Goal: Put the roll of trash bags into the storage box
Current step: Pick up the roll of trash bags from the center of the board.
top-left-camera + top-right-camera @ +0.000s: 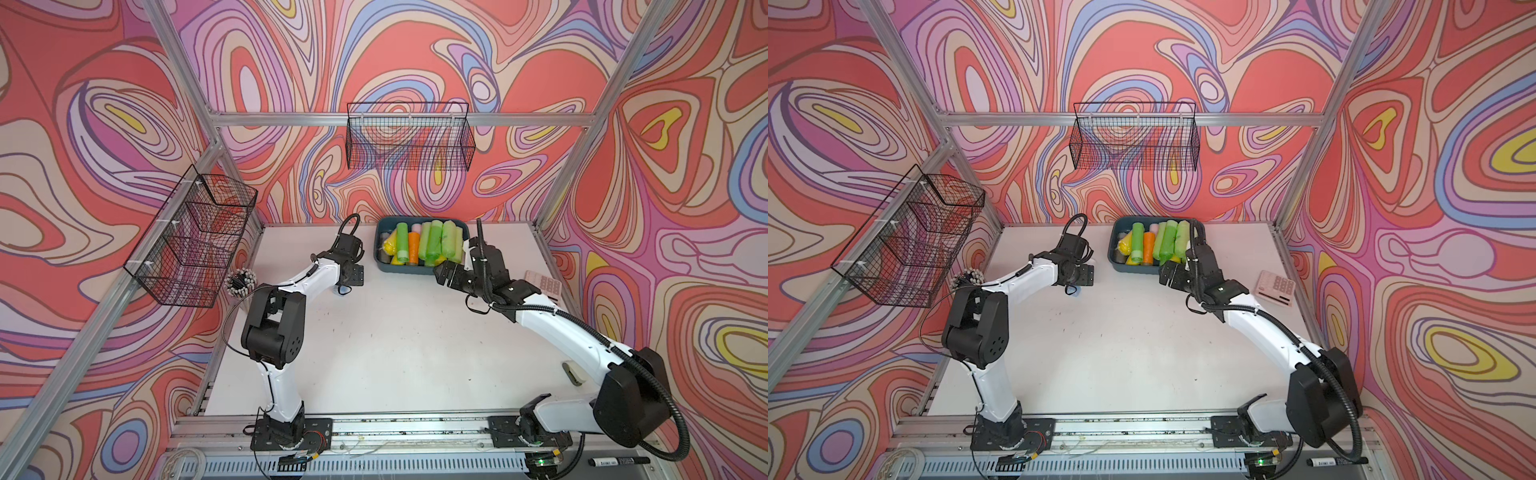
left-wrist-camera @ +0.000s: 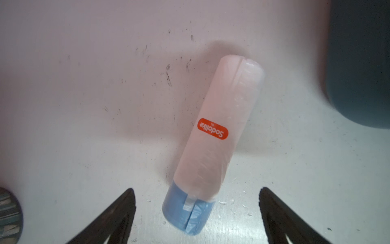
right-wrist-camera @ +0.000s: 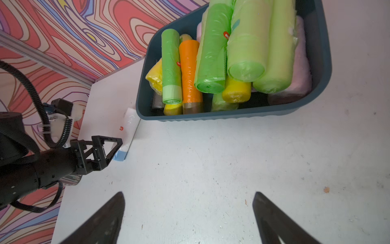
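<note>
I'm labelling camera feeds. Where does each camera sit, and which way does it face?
Top views: high behind the bases, looking down over the table; left arm and right arm show.
Left wrist: on the left arm, facing down at the pink roll framed by the open left tool.
Right wrist: on the right arm, facing the storage box; open right tool shows.
Shared: both wrist views show that roll.

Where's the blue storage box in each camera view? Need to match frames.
Both top views: storage box at the back of the table, right of centre.
Left wrist: blurred dark corner beyond the pale roll.
Right wrist: the box, large, packed with coloured rolls.
Shared landmark: left pincer.
</note>
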Controlling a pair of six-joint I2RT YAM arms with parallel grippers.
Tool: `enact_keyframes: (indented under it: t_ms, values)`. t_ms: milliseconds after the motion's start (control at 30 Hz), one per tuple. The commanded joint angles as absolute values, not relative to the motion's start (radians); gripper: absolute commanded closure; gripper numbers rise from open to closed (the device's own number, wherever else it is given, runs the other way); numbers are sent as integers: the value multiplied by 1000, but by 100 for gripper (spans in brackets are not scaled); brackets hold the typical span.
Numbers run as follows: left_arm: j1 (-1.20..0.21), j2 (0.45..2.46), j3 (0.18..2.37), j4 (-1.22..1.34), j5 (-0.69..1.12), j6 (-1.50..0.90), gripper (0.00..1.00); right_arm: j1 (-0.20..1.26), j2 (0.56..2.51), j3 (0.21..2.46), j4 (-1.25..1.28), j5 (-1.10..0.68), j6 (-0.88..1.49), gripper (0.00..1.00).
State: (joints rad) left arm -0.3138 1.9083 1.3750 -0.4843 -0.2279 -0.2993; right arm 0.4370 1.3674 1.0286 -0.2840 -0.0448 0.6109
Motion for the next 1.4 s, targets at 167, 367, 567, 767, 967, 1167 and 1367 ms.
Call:
enact_keyframes:
  t_ms: [167, 367, 567, 767, 967, 1167, 1367]
  values:
    - [-298, 1981, 1434, -527, -225, -269, 20, 433, 1370, 1054, -287, -49, 610, 3]
    - [-292, 2040, 1488, -538, -211, -269, 25, 433, 1365, 1052, -291, -40, 615, 3]
    - [-292, 2076, 1516, -539, -179, -268, 30, 432, 1347, 1052, -308, -13, 615, 3]
    - [-293, 2077, 1491, -500, -134, -264, 48, 433, 1329, 1041, -316, -5, 617, 3]
    - [-293, 2041, 1435, -450, -109, -261, 68, 431, 1327, 1039, -320, 0, 621, 3]
    - [-292, 1996, 1398, -428, -107, -258, 76, 432, 1328, 1039, -319, -2, 623, 3]
    - [-294, 1968, 1388, -429, -105, -256, 78, 432, 1328, 1041, -320, -13, 627, 3]
